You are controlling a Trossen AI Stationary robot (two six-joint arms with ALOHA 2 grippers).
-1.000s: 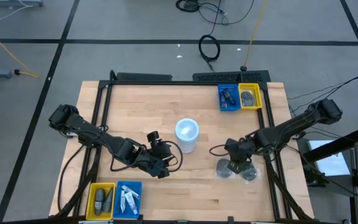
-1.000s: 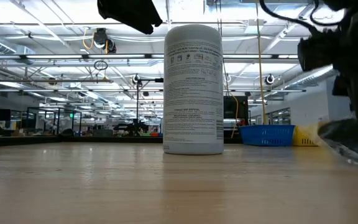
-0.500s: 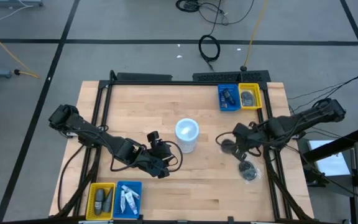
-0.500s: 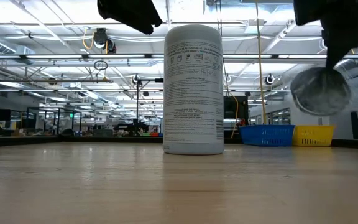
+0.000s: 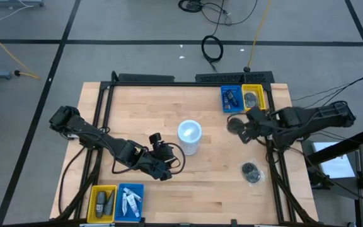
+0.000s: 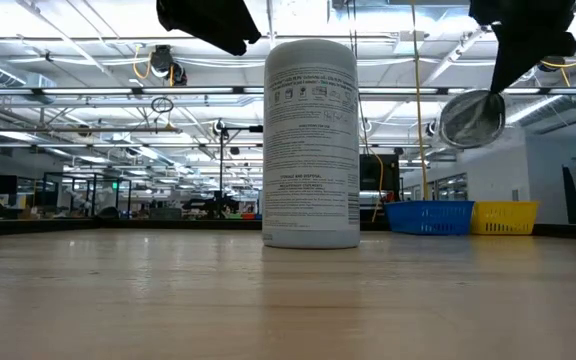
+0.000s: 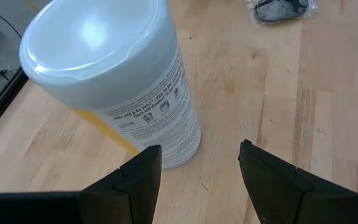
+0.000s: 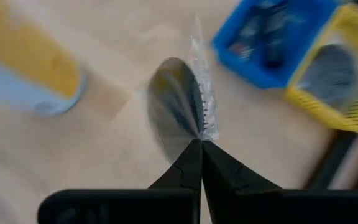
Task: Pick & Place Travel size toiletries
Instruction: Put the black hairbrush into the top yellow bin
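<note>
Right gripper (image 5: 243,129) is clamped on the wrapper edge of a dark disc (image 5: 234,125), held clear above the table. The yellow tray (image 5: 261,99) lies near, toward one o'clock from it. Left gripper (image 5: 164,171) waits agape, nearer the white canister (image 5: 189,136).

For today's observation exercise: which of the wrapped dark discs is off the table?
The disc pinched by the right gripper, hanging in the air near the far trays. The other loose disc lies on the table.
</note>
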